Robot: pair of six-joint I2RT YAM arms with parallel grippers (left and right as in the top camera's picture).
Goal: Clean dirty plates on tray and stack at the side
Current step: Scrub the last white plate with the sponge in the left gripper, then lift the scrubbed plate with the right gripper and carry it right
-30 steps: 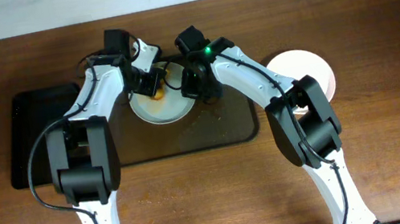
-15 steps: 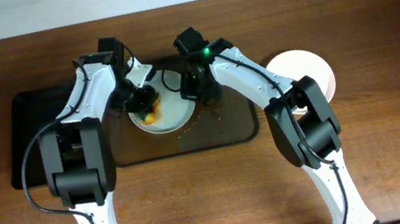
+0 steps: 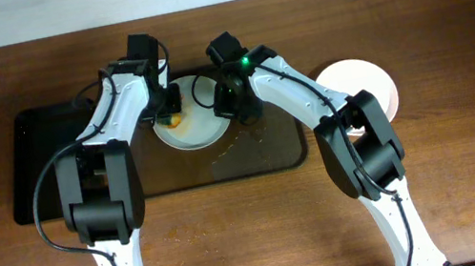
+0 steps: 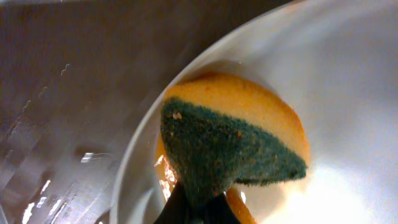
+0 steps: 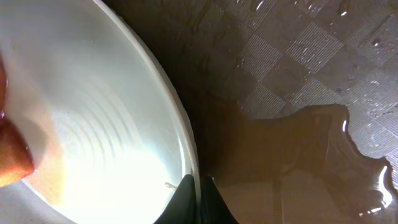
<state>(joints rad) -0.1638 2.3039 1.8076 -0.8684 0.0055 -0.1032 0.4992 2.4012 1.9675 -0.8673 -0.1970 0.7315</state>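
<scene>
Left claw pinches sponge on centre plate; claw mostly cut off at frame bottom. Right claw pinches that plate's rim. Right-hand plate partly hidden by arm.

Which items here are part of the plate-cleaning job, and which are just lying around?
In the job: yellow-and-green scrubbing sponge; round white plate under it; large dark-brown rectangular tray; round white plate aside on the right.
Lying about: smaller black rectangular tray.
</scene>
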